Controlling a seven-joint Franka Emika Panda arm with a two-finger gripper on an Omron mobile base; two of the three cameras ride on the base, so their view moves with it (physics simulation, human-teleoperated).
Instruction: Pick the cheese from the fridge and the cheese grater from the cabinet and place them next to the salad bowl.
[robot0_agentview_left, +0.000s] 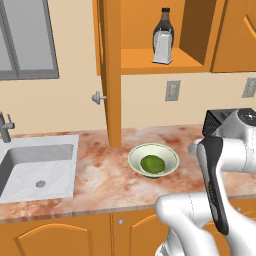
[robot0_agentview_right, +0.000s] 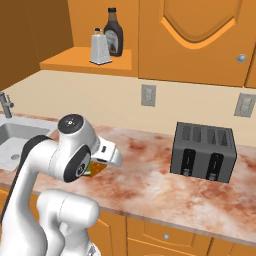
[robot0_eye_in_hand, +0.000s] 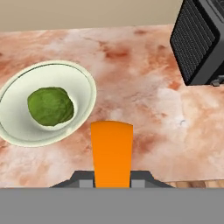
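My gripper is shut on the cheese, an orange wedge that sticks out between the two dark tips. It hangs above the marble counter just right of the salad bowl, which holds a green leafy lump. In the right base view a bit of the cheese peeks out under the hand. The bowl sits mid-counter in the left base view. The cheese grater stands upright on the shelf of the open cabinet, in front of a dark bottle. The fridge is out of view.
A black toaster stands on the counter to the right of the bowl. The cabinet's open door swings out well above the counter. A sink with a tap lies at the far left.
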